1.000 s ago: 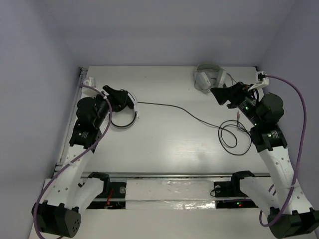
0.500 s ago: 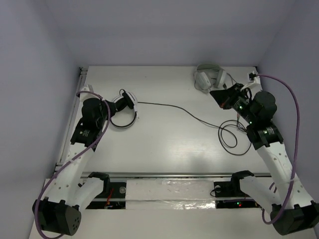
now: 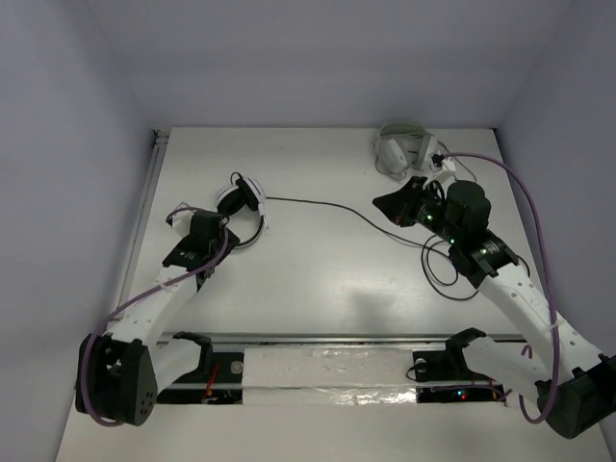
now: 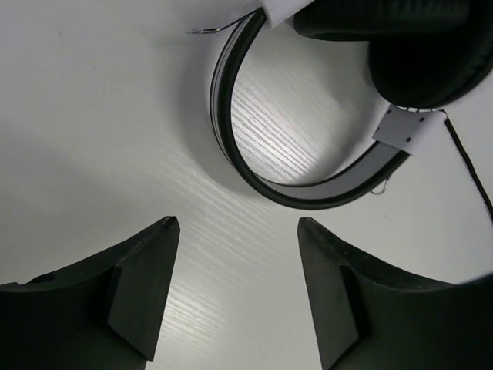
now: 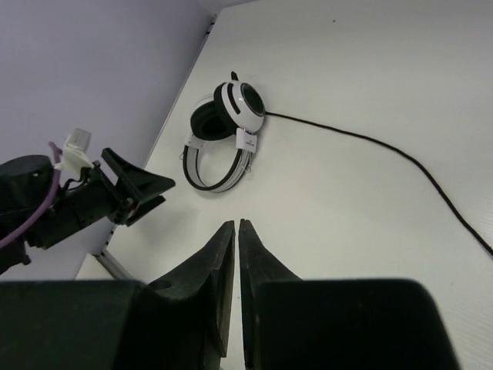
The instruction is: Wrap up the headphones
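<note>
Headphones (image 3: 243,195): flat on the left half of the surface (image 3: 318,289), ear cups (image 5: 231,116) folded together at the far end and the headband loop toward us. We judge that nothing is wrapped yet.
Cable coil (image 3: 452,271): loose loops on the near right, the slack we take it must be gathered.
Left end effector (image 4: 239,225): jaws wide with nothing between them, aimed at the headband (image 4: 308,193). We judge it is set wide to straddle and steady the band.
Headphones to left end effector: just beyond its fingertips, with the band nearest and not touching.
Right end effector (image 5: 236,225): jaws nearly together, only a thin slit, and empty. We think so narrow a stance suits pinching thin cable.
Cable (image 3: 327,207): runs from the ear cups across the middle and passes near the right end effector, not in it.
Headphones to right end effector: well apart, across the surface.
Pale grey headphones (image 3: 404,149): at the far edge, not ours to wrap.
</note>
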`<control>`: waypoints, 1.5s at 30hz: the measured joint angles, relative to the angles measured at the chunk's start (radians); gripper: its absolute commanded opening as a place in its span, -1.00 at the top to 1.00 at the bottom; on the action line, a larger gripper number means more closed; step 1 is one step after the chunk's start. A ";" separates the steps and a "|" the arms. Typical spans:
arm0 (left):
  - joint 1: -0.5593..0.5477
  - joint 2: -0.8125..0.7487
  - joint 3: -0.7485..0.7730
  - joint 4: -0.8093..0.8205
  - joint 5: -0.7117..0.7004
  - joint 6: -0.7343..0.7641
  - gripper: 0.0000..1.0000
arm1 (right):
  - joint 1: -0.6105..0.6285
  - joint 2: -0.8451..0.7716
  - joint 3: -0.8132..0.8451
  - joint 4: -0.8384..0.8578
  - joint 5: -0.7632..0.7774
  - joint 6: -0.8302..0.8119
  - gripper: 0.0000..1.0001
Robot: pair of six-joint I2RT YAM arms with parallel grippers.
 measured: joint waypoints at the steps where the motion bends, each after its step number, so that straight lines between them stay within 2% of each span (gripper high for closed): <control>1: 0.000 0.031 -0.004 0.010 0.001 -0.005 -0.24 | 0.003 0.002 -0.003 0.000 0.000 -0.001 0.64; 3: 0.000 0.093 -0.004 0.042 0.004 -0.032 -0.24 | 0.013 0.005 -0.011 0.001 0.000 -0.003 0.52; 6: 0.000 0.171 -0.004 0.101 0.007 -0.064 -0.24 | 0.027 0.005 -0.023 0.005 -0.004 -0.006 0.45; 12: 0.000 0.332 0.001 0.206 0.004 -0.101 -0.20 | 0.039 0.005 -0.037 0.012 -0.016 -0.008 0.45; 14: 0.000 0.371 0.004 0.232 -0.001 -0.106 -0.12 | 0.042 0.005 -0.038 0.016 -0.018 -0.008 0.46; 17: 0.000 0.397 0.015 0.272 -0.002 -0.107 0.07 | 0.050 0.005 -0.039 0.022 -0.019 -0.008 0.47; 19: 0.000 0.412 0.016 0.283 -0.003 -0.105 0.33 | 0.052 0.005 -0.039 0.023 -0.018 -0.008 0.48; 23: 0.000 0.425 0.019 0.283 -0.008 -0.072 0.63 | 0.052 0.008 -0.039 0.023 -0.018 -0.007 0.48; 25: 0.000 0.436 0.035 0.279 -0.013 -0.053 0.90 | 0.052 0.011 -0.039 0.023 -0.017 -0.007 0.49; 27: 0.000 0.448 0.057 0.279 -0.019 -0.023 1.00 | 0.052 0.012 -0.039 0.023 -0.013 -0.003 0.49; 32: -0.011 0.458 0.095 0.219 -0.023 0.078 0.95 | 0.052 0.028 -0.039 0.040 0.003 0.011 0.49; 33: -0.011 0.460 0.100 0.201 -0.030 0.083 0.87 | 0.053 0.033 -0.039 0.047 0.009 0.018 0.49; 34: -0.010 0.463 0.105 0.186 -0.039 0.082 0.64 | 0.054 0.037 -0.039 0.054 0.016 0.024 0.49; 35: -0.008 0.466 0.109 0.177 -0.047 0.088 0.51 | 0.056 0.040 -0.039 0.060 0.020 0.029 0.49; 38: -0.006 0.469 0.120 0.171 -0.060 0.103 0.27 | 0.062 0.046 -0.039 0.071 0.029 0.043 0.49; 43: -0.007 0.483 0.121 0.177 -0.045 0.120 0.05 | 0.072 0.050 -0.039 0.080 0.043 0.050 0.49; 45: -0.007 0.484 0.113 0.186 -0.036 0.121 0.05 | 0.072 0.050 -0.039 0.083 0.044 0.050 0.49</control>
